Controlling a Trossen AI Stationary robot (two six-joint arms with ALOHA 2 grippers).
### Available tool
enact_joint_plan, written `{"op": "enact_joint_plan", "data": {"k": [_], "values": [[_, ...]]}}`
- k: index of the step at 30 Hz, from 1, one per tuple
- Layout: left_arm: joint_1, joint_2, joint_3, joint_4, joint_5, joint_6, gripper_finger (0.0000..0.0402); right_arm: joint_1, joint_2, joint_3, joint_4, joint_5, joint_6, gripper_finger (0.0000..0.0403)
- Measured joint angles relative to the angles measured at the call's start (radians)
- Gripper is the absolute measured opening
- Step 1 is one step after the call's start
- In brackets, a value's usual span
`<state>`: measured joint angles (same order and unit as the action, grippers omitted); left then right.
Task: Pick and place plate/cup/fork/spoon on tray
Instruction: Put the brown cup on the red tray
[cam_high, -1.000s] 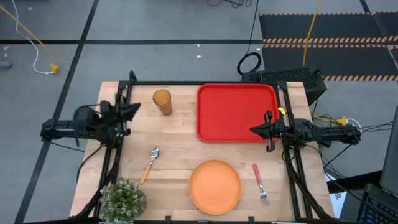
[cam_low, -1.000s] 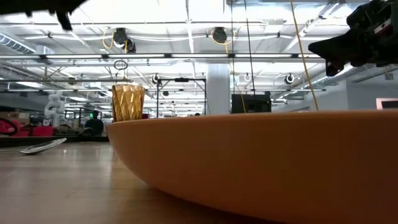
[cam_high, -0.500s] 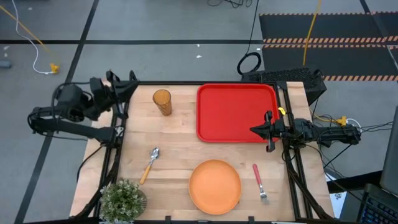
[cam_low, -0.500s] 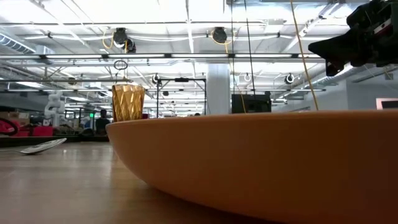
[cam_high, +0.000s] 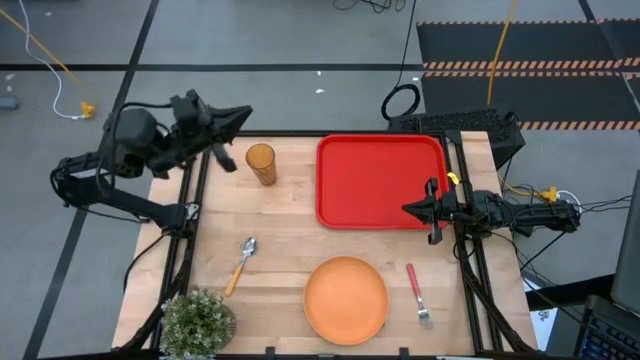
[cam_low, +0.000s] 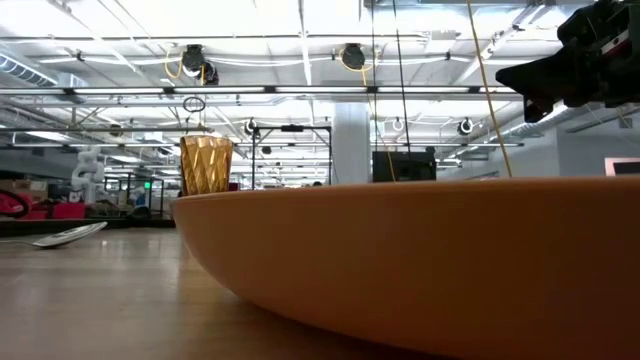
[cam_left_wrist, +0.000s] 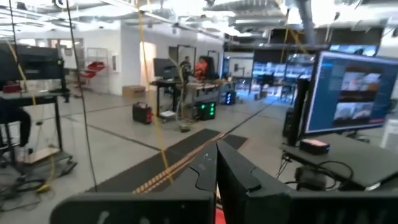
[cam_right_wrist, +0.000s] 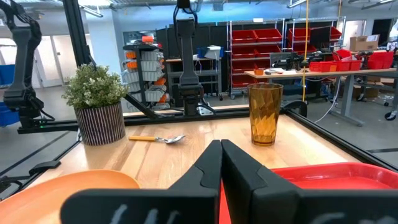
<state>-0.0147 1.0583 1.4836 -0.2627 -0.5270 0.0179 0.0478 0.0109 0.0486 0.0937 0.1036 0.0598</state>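
— Where's everything sitting?
— On the tabletop (cam_high: 290, 225): the tray (cam_high: 380, 180) at 1 o'clock, the cup (cam_high: 261, 163) upright at 11, well apart from it. The plate (cam_high: 345, 298) lies at 6, the spoon (cam_high: 241, 262) at 8, the fork (cam_high: 416, 292) at 4.
— And the claws?
— Left claw (cam_high: 232, 117) hovers near the cup, clenched. Right claw (cam_high: 410, 209), also clenched on nothing, sits over the tray's edge.
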Motion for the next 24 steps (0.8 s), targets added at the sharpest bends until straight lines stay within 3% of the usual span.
{"op": "enact_joint_plan", "data": {"k": [9, 18, 24], "values": [[0.044, 0.171, 0.266, -0.208, 0.008, -0.092, 0.0006, 0.000, 0.000, 0.000, 0.000, 0.000, 0.000, 0.0000], [0.074, 0.274, 0.468, -0.534, 0.103, -0.195, 0.0007, 0.000, 0.000, 0.000, 0.001, 0.000, 0.001, 0.0000], [0.086, 0.279, 0.473, -0.693, 0.145, -0.288, 0.0007, 0.000, 0.000, 0.000, 0.025, 0.000, 0.254, 0.0000]]}}
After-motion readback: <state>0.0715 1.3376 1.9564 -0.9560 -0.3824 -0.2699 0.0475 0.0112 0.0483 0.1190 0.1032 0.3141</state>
